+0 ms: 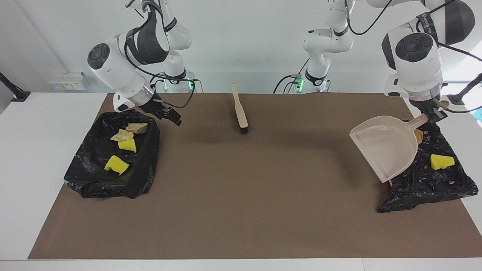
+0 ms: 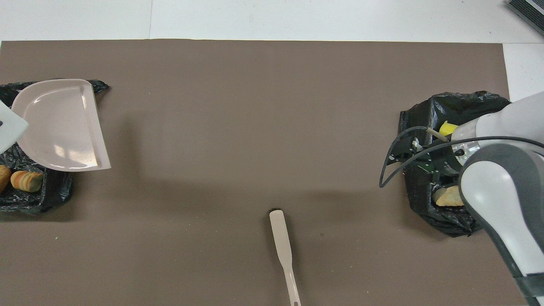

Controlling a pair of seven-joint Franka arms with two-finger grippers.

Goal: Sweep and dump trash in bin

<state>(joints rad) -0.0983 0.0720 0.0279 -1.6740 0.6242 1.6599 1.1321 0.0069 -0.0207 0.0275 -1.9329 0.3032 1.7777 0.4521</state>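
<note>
My left gripper is shut on the handle of the beige dustpan, which hangs tilted and empty, mouth down, over the black bag at the left arm's end. In that bag lie a yellow wedge and an orange-brown lump, which the pan partly hides in the facing view. My right gripper holds nothing and hovers at the edge of the other black bag. That bag holds two tan chunks and two yellow wedges.
The beige brush lies on the brown mat midway between the arms, bristles pointing away from the robots; it also shows in the overhead view. The right arm covers much of its bag from above.
</note>
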